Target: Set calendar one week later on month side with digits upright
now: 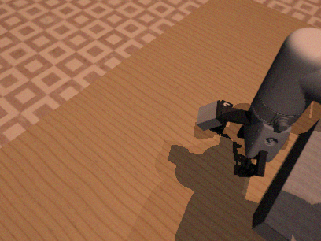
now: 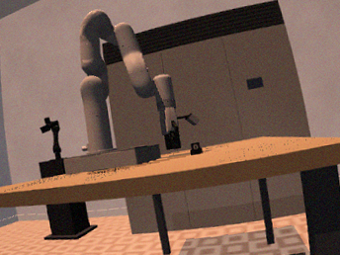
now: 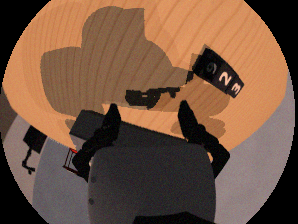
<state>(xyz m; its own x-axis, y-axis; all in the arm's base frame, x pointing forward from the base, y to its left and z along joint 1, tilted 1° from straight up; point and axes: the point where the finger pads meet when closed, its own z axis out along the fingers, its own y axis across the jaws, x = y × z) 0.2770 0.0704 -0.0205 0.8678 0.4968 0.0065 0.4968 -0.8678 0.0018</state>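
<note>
Calendar (image 1: 225,105) (image 2: 196,149) (image 3: 218,73) sits near the wide-open, empty pincer (image 1: 249,168) (image 2: 174,146) (image 3: 148,109); the arm's grey base block (image 1: 300,165) (image 2: 147,154) (image 3: 89,122) looms close by.

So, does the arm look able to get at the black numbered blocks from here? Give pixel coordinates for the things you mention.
Probably yes, after a sideways shift: the pincer (image 1: 249,171) (image 2: 174,147) (image 3: 148,109) is open, and nothing visible blocks the way to the numbered blocks (image 1: 226,105) (image 2: 196,148) (image 3: 221,75), which lie off to one side.
</note>
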